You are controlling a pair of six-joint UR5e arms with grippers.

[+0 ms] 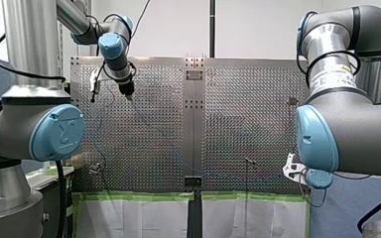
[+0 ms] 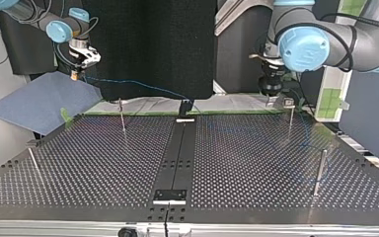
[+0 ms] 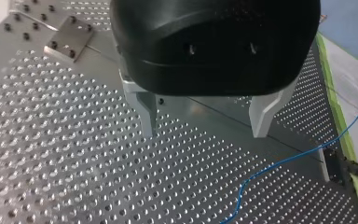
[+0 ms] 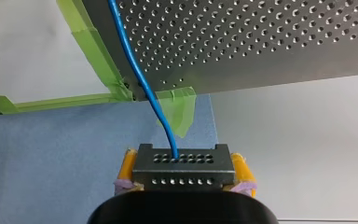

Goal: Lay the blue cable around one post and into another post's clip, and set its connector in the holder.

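Two arms enter the front view from its side edges. The left gripper (image 1: 127, 92) hangs above the far left part of the perforated table (image 1: 238, 124); its finger spacing cannot be read in this view. The right arm (image 1: 347, 134) fills the view's right side.

Top view: the right gripper (image 2: 81, 58), at the view's left, is positioned off the table, above a blue sheet (image 2: 39, 101). The blue cable (image 2: 143, 88) runs from this gripper to a black fitting (image 2: 185, 106) at the table's far edge. The left gripper hangs at the view's right, near a thin upright post (image 2: 290, 121).

Left wrist view: the two metal fingers (image 3: 145, 112) of the left gripper stand wide apart with nothing between them, above the table surface. The blue cable lies on the table beside the gripper and leads toward the black fitting.

Right wrist view: the yellow pads (image 4: 127, 165) of the right gripper clamp a black connector (image 4: 182, 168) from both sides. The blue cable leaves the connector's face and runs ahead to the table's edge, which is lined with green tape (image 4: 93, 51).
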